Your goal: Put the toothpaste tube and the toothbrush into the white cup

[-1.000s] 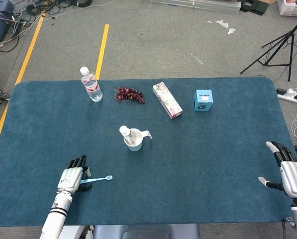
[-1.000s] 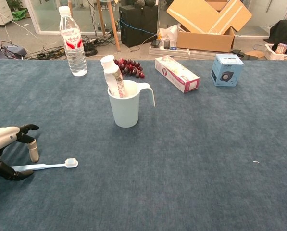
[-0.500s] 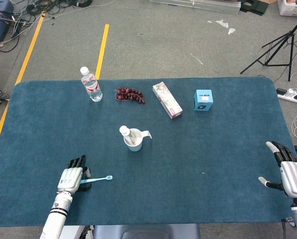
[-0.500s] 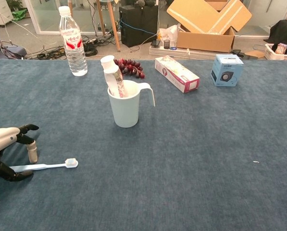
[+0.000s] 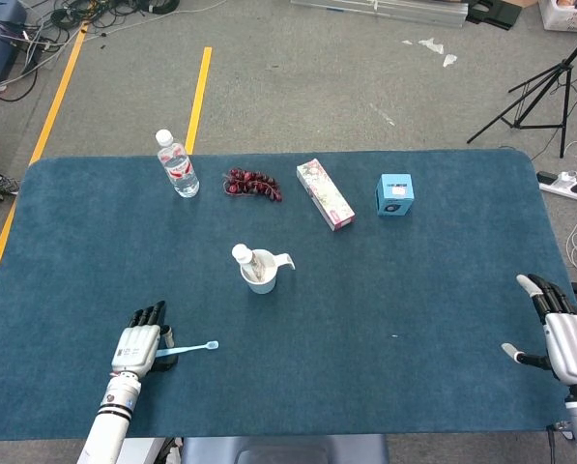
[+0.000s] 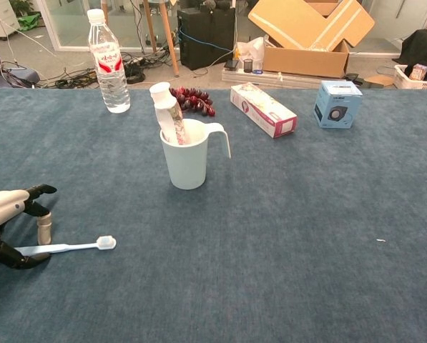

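Behind white cup (image 6: 188, 158): water bottle (image 6: 108, 63), grapes (image 6: 193, 100), carton (image 6: 263, 109).

The white cup (image 6: 189, 158) stands on the blue table (image 6: 306, 214) with its handle turned right, and the toothpaste tube (image 6: 167, 114) sits upright inside it, cap up, leaning against the left rim. Behind the cup are a water bottle (image 6: 106, 63) to its left, dark grapes (image 6: 193, 100) directly behind, and a long pink carton (image 6: 263, 108) and a small blue box (image 6: 337, 103) to its right. Well to the cup's front left, the toothbrush (image 6: 66, 247) lies flat, head toward the cup, its handle end under the left hand (image 6: 9, 221), whose fingers bracket it
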{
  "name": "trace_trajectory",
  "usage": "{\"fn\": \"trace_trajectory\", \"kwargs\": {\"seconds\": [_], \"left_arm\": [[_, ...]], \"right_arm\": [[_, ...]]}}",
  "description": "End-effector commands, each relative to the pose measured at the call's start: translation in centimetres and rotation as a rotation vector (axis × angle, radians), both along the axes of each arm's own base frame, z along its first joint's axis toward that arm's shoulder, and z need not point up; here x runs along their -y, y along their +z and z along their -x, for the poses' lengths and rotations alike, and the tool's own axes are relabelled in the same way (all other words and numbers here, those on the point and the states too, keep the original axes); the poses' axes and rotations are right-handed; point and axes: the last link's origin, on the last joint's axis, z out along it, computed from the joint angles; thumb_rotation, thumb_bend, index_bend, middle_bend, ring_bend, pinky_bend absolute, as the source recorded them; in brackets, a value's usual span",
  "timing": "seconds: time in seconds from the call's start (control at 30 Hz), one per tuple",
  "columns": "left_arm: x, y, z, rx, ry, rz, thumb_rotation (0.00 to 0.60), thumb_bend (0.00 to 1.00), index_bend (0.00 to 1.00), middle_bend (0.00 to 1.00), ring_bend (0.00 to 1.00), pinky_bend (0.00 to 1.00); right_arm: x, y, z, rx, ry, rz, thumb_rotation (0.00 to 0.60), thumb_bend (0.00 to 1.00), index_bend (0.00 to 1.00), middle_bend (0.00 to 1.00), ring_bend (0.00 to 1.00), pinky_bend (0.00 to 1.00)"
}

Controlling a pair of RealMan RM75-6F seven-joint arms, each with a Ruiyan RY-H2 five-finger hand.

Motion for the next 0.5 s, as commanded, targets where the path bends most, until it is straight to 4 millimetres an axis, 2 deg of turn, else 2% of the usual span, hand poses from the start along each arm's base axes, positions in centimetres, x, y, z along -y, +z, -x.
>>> {"fn": "trace_trajectory", "kwargs": {"seconds": [0.03, 0.5], "left_arm": [[0.0, -0.04, 0.01, -0.003, -0.001, 0.0, 0.6, 0.29, 0.54, 0.0, 0.0, 0.02], [-0.03, -0.1, 0.05, 0.001, 0.007, 0.004, 0.6, 0.39, 0.58, 0.0, 0.0, 0.02]], "right_arm": [[-0.01, 0.01, 0.0, 0.0, 0.0, 0.0, 0.6, 0.02, 0.15, 0.13, 0.11, 0.37], [0.01, 0.04, 0.01, 0.001, 0.0, 0.001, 0.6, 0.02, 0.14, 0.13, 0.11, 0.37]]}}
